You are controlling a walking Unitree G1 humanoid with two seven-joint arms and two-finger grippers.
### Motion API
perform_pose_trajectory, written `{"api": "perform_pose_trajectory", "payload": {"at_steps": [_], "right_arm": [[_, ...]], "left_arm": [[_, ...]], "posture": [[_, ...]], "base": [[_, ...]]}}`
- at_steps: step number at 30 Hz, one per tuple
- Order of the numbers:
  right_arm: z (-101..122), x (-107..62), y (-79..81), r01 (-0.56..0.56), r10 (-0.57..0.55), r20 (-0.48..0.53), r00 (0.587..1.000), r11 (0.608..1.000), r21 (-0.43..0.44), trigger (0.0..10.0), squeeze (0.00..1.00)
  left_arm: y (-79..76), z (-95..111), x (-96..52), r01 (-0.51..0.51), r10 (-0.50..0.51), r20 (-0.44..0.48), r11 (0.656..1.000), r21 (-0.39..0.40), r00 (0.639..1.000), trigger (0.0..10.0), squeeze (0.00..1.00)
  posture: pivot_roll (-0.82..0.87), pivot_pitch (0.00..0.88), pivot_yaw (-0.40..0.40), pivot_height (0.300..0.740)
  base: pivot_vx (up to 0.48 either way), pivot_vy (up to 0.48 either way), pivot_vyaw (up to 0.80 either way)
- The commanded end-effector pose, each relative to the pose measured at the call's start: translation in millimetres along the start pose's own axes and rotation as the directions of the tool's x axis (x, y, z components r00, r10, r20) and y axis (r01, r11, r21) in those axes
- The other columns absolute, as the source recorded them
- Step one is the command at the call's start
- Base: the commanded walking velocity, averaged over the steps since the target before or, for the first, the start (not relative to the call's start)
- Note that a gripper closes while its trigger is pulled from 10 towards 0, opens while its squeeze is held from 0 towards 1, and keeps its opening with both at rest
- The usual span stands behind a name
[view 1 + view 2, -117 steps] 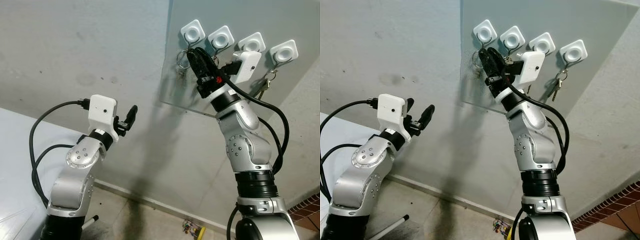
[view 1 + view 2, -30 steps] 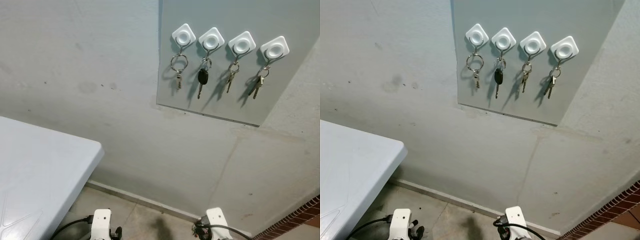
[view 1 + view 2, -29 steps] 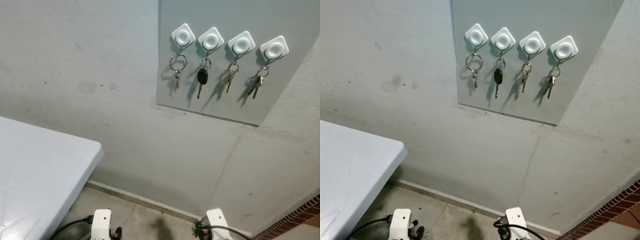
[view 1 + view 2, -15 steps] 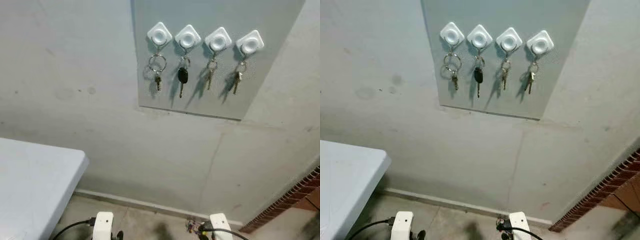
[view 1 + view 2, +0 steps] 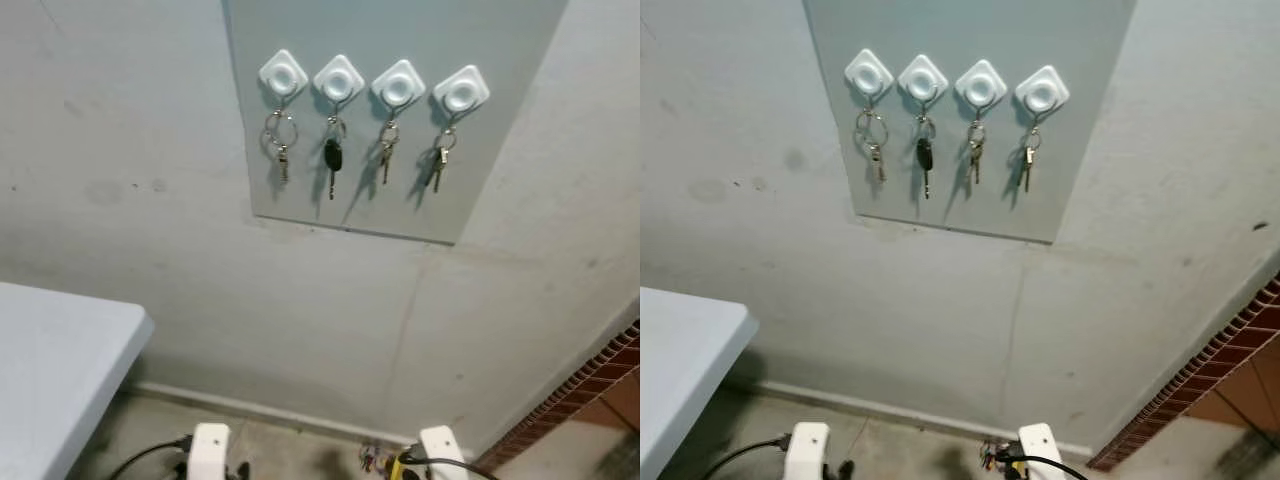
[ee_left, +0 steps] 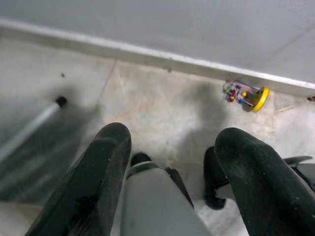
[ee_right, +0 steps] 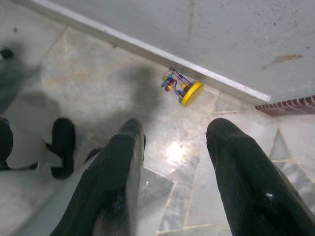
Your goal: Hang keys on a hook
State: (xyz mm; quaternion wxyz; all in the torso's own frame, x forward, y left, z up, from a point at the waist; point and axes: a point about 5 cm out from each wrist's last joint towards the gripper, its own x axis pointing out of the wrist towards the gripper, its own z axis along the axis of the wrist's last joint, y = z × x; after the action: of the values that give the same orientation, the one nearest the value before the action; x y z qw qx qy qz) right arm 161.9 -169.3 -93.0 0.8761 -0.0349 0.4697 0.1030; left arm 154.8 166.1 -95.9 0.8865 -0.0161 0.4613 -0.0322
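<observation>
Four keys (image 5: 333, 160) hung, arms now lowered

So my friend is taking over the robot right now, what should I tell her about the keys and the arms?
Left end effector: open, holding nothing, hanging low over the tiled floor.
Right end effector: open, holding nothing, also down by the floor.
Keys: four white diamond-shaped hooks sit in a row on the grey wall panel. Each carries something: a large silver key ring on the leftmost, a black-headed key next, then two small metal key bunches.
Done: judging by the full hooks, the hanging looks finished.
Left: likely nothing. A small yellow-based bead toy lies by the skirting.
</observation>
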Motion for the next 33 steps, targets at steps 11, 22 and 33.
{"api": "perform_pose_trajectory", "payload": {"at_steps": [11, 22, 33], "right_arm": [[1.3, 0.6, 1.8, -0.004, 0.004, 0.003, 1.0, 1.0, -0.006, 10.0, 0.0], [1.1, 0.5, 1.4, -0.003, 0.003, 0.0, 1.0, 1.0, -0.015, 10.0, 0.0], [2.1, 0.6, 0.5, 0.0, 0.0, 0.001, 1.0, 1.0, -0.019, 10.0, 0.0]], "left_arm": [[3.0, -2.2, -0.9, -0.005, 0.005, -0.009, 1.0, 0.009, 1.0, 10.0, 0.0], [2.5, -1.7, -0.8, -0.006, 0.006, -0.003, 1.0, -0.016, 1.0, 10.0, 0.0], [1.8, -1.2, -0.4, -0.006, 0.006, -0.002, 0.999, -0.037, 1.0, 10.0, 0.0]], "posture": [[-0.15, 0.0, -0.005, 0.74], [-0.14, 0.0, -0.008, 0.74], [-0.14, 0.0, -0.012, 0.74]], "base": [[0.0, -0.48, 0.0], [0.0, -0.089, 0.0], [0.0, 0.0, 0.0]]}}
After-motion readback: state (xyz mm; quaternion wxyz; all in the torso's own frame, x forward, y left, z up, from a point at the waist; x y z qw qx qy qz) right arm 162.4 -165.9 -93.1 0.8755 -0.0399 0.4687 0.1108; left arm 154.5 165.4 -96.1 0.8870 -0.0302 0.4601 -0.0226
